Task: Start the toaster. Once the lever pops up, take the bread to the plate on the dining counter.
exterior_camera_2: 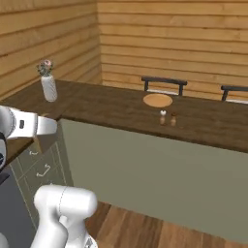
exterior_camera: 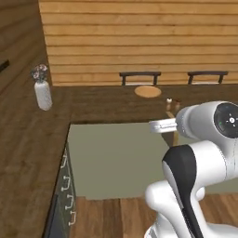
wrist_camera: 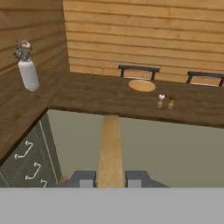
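Between the jaws, pinched edge-on, the bread (wrist_camera: 110, 151) points ahead toward the plate (wrist_camera: 141, 85) lying far beyond on the dining worktop (wrist_camera: 87, 98).

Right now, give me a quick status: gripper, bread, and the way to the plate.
Gripper shut on bread, edge-on between the fingertips. Plate on dining counter, nothing on it. Two small shakers stand nearer than the plate, to its right.

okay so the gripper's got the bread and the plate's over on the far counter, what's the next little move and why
Probably carry on forward toward the plate. The gripper is shut on the bread, held edge-on between its fingertips, but it hangs short of the dining counter. The plate sits on the far side, beyond two small shakers, with nothing on it.
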